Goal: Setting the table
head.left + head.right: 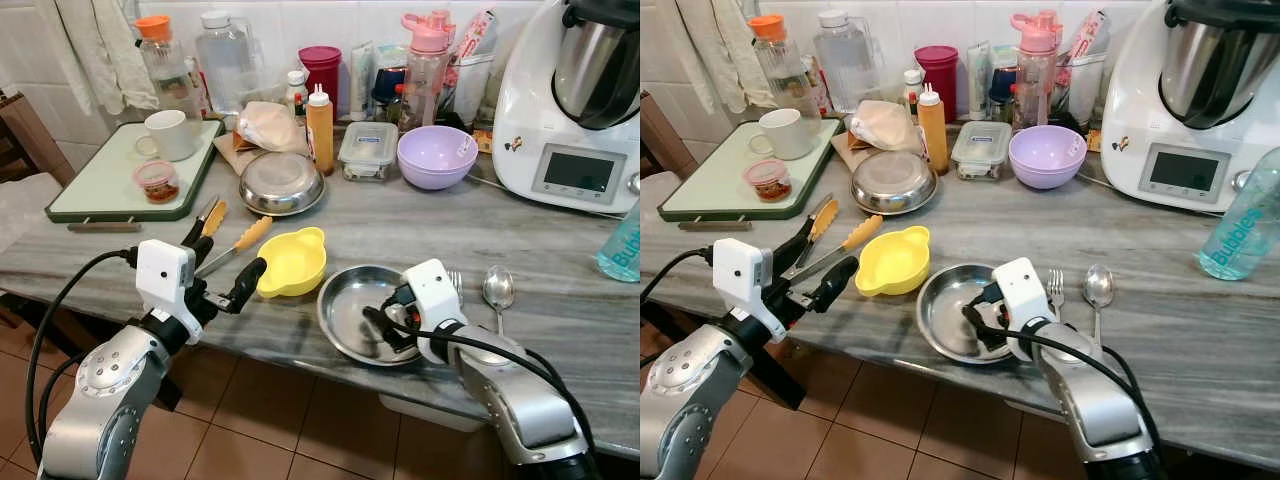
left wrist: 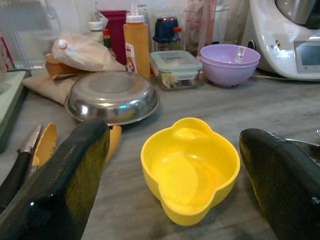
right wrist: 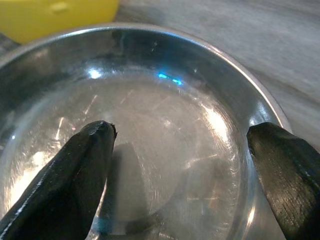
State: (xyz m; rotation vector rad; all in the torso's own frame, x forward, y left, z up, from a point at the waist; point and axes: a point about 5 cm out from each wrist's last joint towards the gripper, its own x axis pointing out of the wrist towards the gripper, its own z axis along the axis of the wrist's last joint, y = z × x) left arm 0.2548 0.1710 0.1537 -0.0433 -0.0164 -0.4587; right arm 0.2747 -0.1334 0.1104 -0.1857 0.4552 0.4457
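The place setting is coming together along the near edge of the marble counter (image 1: 560, 250), and what matters now is how the yellow bowl (image 1: 292, 262) sits relative to the left gripper (image 1: 222, 280). The bowl stands upright near that edge, between the left gripper and the steel plate (image 1: 345, 305), just beside the plate's rim on the robot's left. In the left wrist view it lies straight ahead, centred between the 2 black fingers (image 2: 65, 185), which are spread wide, wider than the bowl. In the head views one finger looks close to the bowl's wall; it does not touch.

The right gripper (image 1: 388, 318) hangs over the steel plate with its fingers parted wide and nothing between them; the right wrist view looks down into the bare plate bottom. A fork (image 1: 455, 282) and a spoon (image 1: 498, 290) lie side by side on the plate's far side from the bowl, handles pointing to the near edge.

The left arm is clearly the nearer one to the bowl, so I judge a grasp would be its job: a short forward reach with the fingers straddling the wall, minding the orange-tipped tongs (image 1: 235, 245) lying just behind.
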